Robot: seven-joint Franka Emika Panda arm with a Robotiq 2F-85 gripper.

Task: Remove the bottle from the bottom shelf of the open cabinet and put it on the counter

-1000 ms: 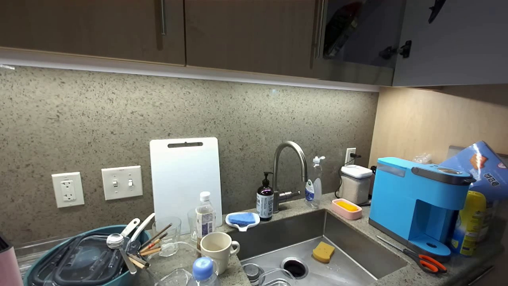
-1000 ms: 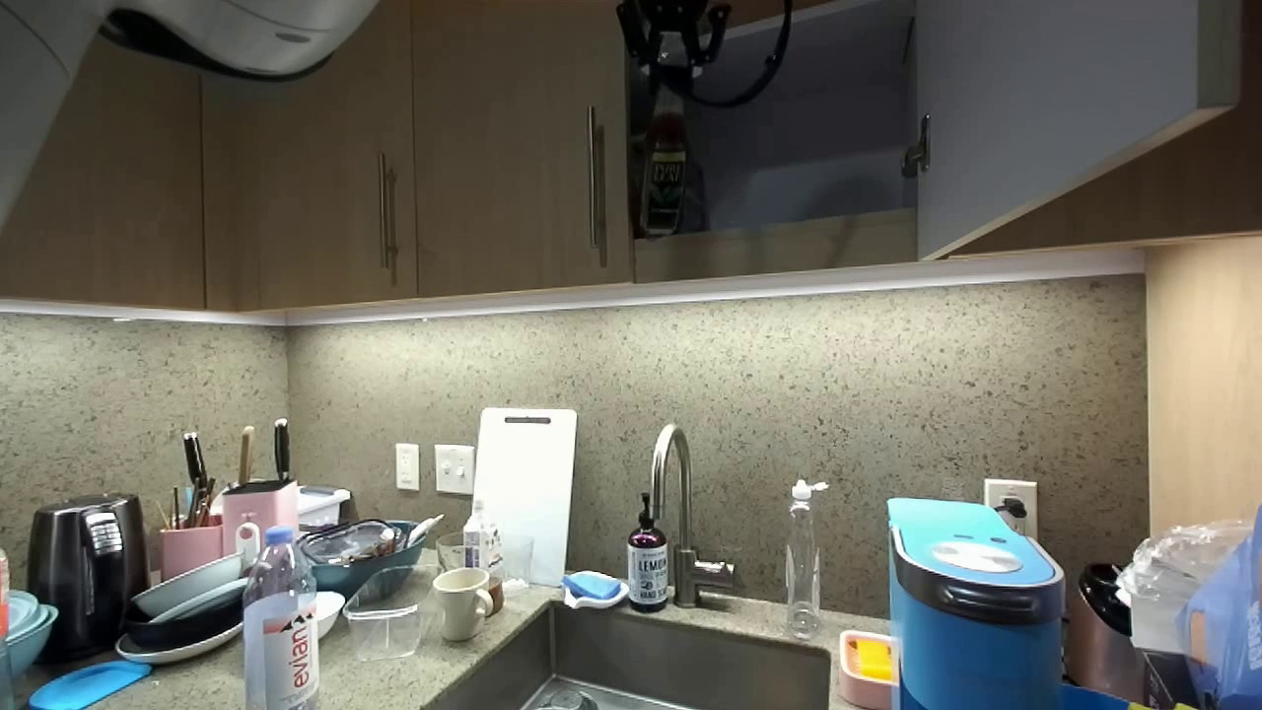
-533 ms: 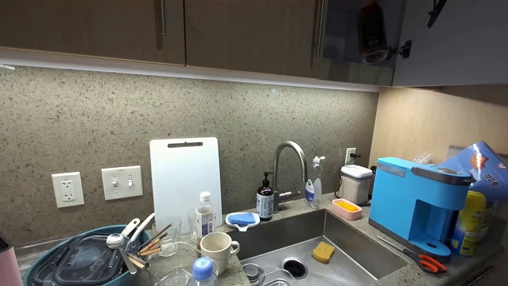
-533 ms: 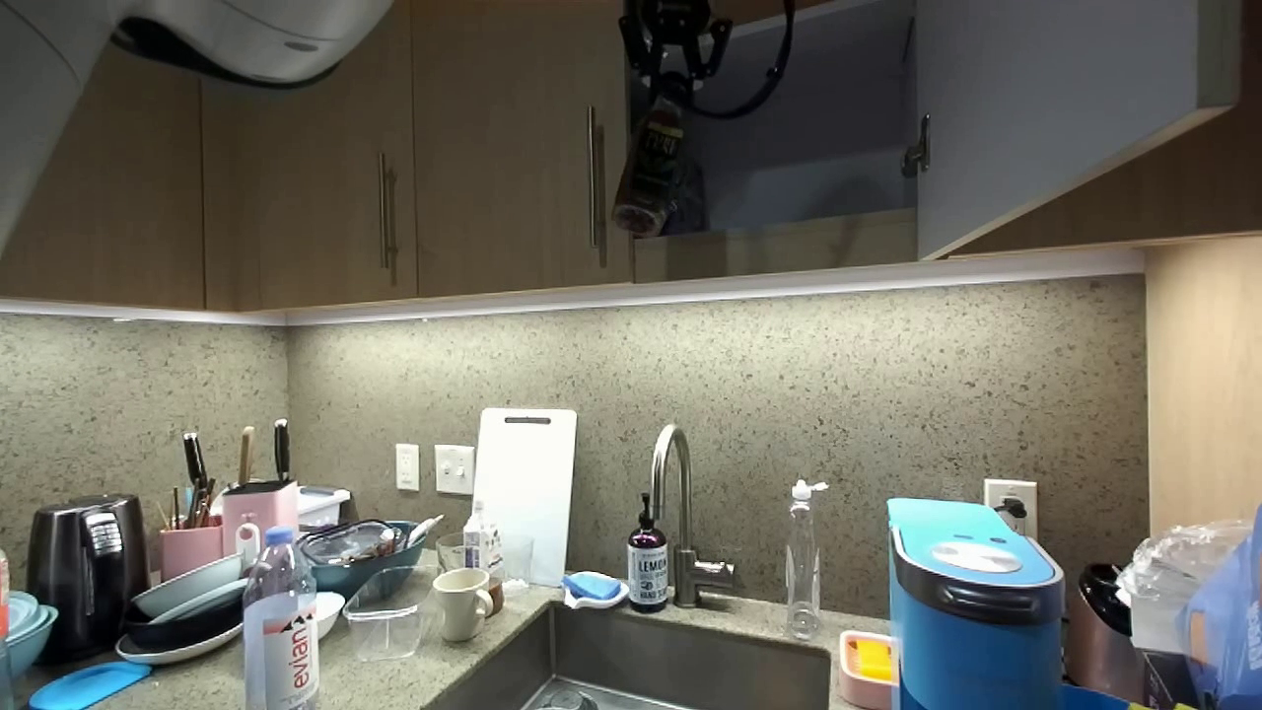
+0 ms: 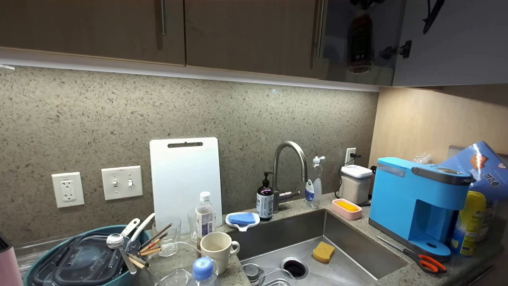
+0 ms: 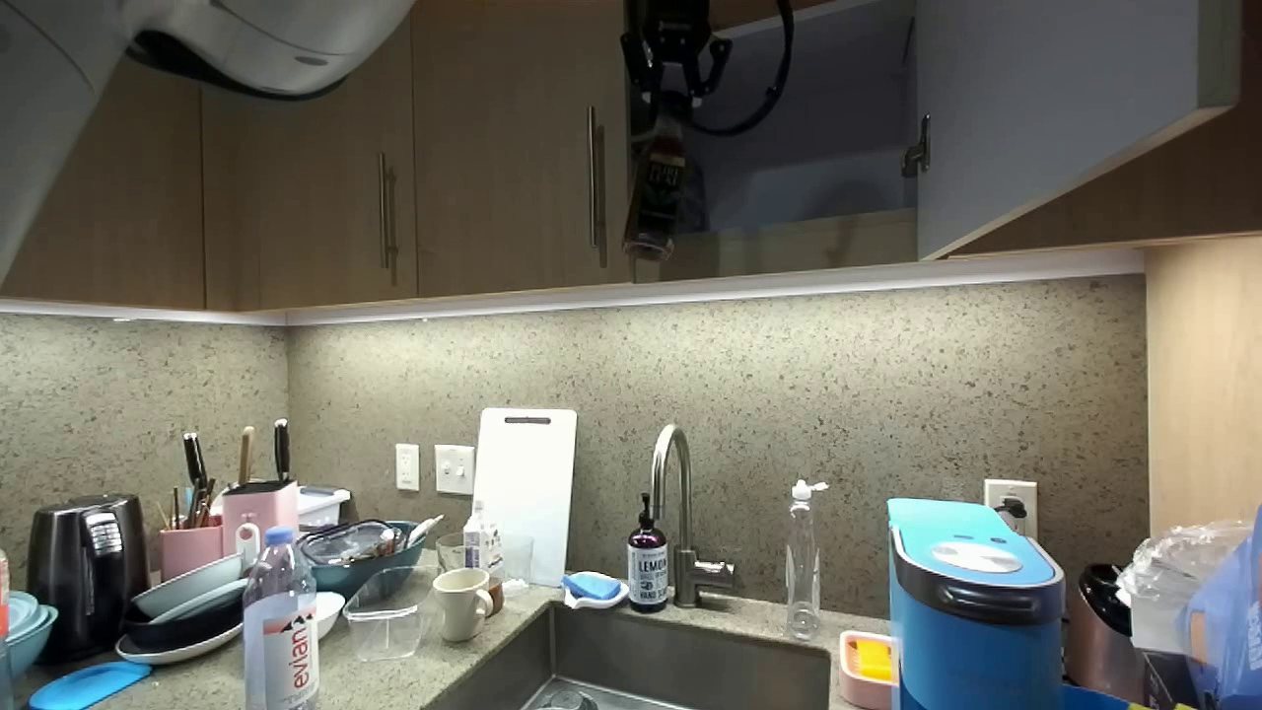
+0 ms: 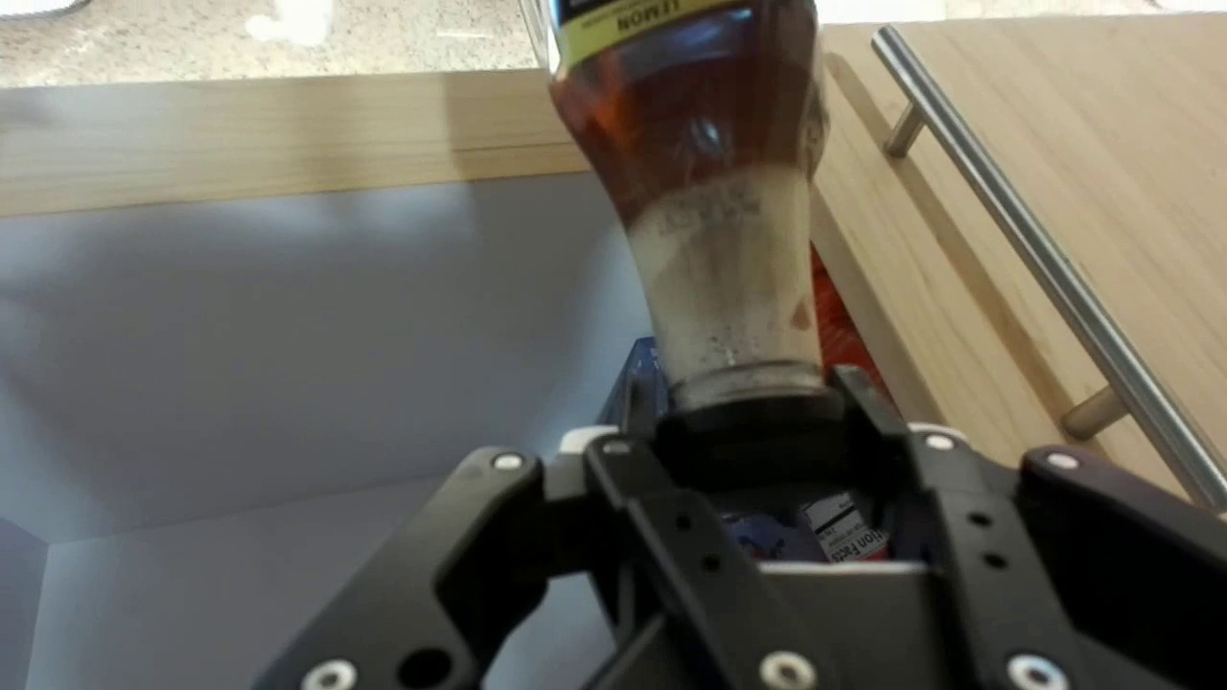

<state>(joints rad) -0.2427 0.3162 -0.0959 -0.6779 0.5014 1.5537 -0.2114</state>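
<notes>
Surface (image 6: 380, 685) and sink (image 6: 690, 651) at 6 o'clock under the open cabinet (image 6: 799, 182). In an exterior view bottle (image 6: 658, 197) hangs tilted at the cabinet's 8 o'clock, base in front of sill (image 6: 779, 247). Fingers (image 7: 868, 410) clamp its neck end, likely to leave base free for landing.

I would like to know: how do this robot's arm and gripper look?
The smooth, rounded white arm has a black curved underside and a small grey oval mark. The black, jointed two-finger gripper has round silver screw heads; a black cable curves beside it.
</notes>
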